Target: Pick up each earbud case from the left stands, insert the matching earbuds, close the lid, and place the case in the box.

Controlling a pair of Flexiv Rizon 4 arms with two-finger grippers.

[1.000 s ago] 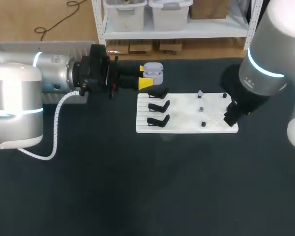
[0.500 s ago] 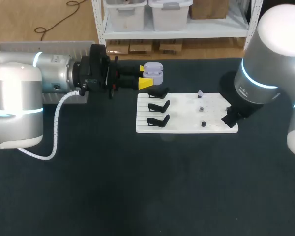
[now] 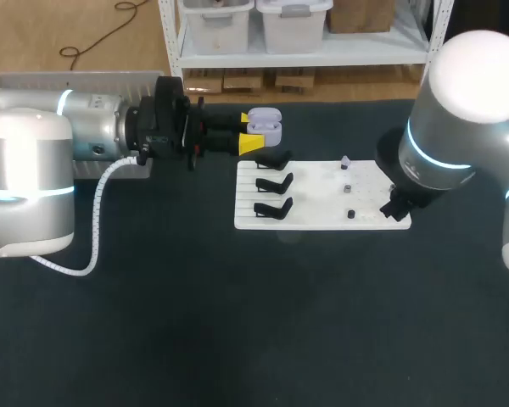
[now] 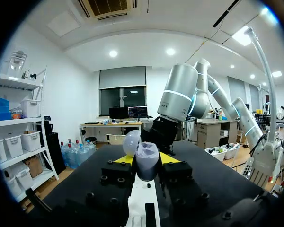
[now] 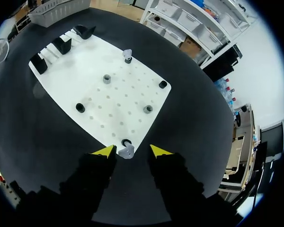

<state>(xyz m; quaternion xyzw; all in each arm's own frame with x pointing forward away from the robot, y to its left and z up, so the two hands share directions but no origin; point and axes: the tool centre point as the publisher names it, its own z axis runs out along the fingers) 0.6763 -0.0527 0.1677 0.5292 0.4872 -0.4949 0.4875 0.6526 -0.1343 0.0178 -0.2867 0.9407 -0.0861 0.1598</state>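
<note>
While the R gripper hangs over the black cloth-covered table, it sits at the right edge of a white perforated board, toward the board's near corner. Its yellow-tipped fingers stand narrowly apart, holding nothing. A small pale-lilac earbud lies btw them, just beside a short black peg on the board's edge. Whether either tip touches the earbud cannot be told.

Further short pegs stand spread over the right half of the board. The far one carries a second pale-lilac earbud.

Three black angled stands form a row, near to far, along the board's left side.

Beyond the board's far-left corner, the L arm comes in level from the left. The L gripper clamps a pale-lilac rounded earbud case from two sides, above the table. Wrist view: the case's hinged lid stands open, tipped to one side.

A grey slatted box sits at the far left, past the stands.
</note>
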